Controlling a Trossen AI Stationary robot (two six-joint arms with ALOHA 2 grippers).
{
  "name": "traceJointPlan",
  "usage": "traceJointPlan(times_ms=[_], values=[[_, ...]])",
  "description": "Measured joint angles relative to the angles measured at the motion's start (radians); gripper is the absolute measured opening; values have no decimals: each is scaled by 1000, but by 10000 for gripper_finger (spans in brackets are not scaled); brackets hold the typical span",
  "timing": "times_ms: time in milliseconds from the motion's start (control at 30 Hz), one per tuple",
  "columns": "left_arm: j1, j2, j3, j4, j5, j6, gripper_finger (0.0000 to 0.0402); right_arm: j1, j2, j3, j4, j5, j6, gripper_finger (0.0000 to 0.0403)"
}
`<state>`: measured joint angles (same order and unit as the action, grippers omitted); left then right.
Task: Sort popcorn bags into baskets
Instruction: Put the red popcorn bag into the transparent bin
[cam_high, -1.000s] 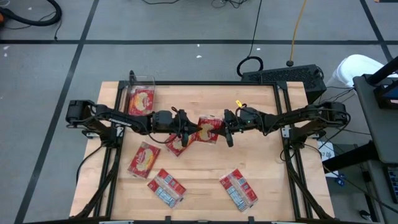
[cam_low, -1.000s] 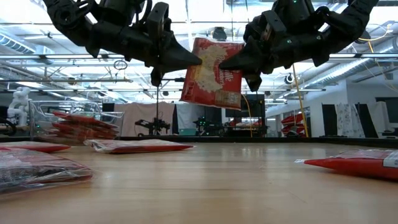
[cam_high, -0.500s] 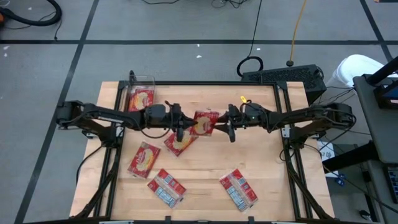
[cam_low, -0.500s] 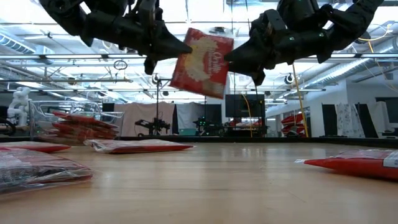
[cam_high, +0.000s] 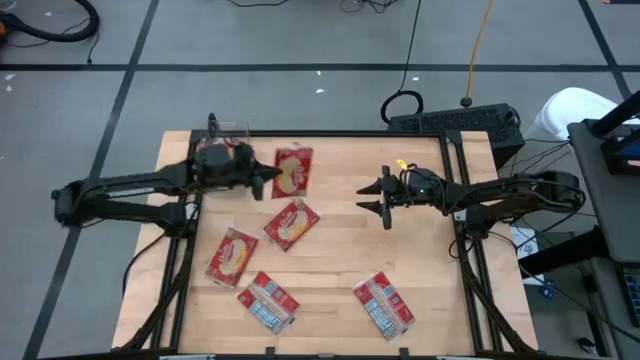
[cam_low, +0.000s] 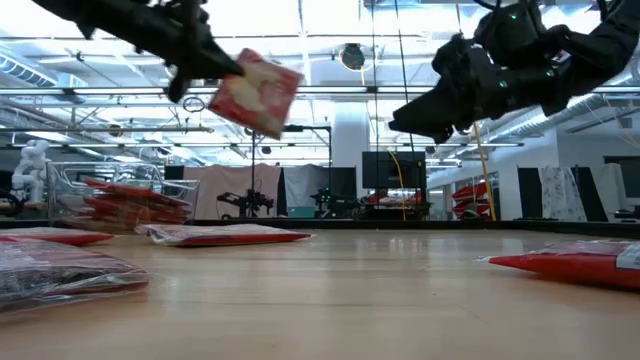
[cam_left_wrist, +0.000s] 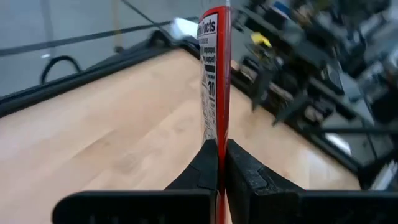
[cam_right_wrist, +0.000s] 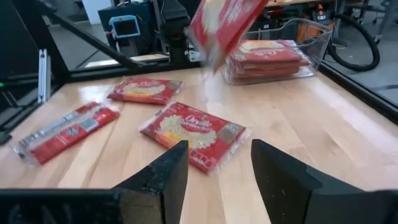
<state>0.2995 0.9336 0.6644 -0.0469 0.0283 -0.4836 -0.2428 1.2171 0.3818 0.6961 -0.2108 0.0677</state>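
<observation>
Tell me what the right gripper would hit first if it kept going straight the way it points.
Probably the popcorn bag hanging in the shut left gripper. The open right gripper points across the table toward it; depth is unclear, so it might pass beneath.

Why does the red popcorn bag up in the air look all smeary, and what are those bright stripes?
In the low view the flat red popcorn bag in the left gripper is blurred, while the wooden table stays sharp; the stripes are bright ceiling lights. In the right wrist view the same bag is smeared too, above the clear plastic bin.
</observation>
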Motion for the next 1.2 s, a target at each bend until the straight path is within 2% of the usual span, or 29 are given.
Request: traceJointPlan(times_ms=[267, 400, 500, 867, 1100, 1200], values=[[185, -225, 108, -412, -13, -69, 10, 2, 0, -98, 121, 0, -16, 167], [287, -249, 218, -662, -35, -44, 10, 2, 0, -136, 189, -1, -6, 167], [349, -240, 273, -783, -61, -17, 10, 2, 0, -163, 229, -1, -9, 167], [566, -167, 281, -885, -78, 115, 10, 13, 0, -185, 239, -3, -1, 167], [656, -48, 280, -890, 72, 182, 23, 32, 0, -185, 259, -2, -2, 167], [679, 7, 280, -903, 86, 213, 19, 39, 0, -185, 259, -2, -2, 167]])
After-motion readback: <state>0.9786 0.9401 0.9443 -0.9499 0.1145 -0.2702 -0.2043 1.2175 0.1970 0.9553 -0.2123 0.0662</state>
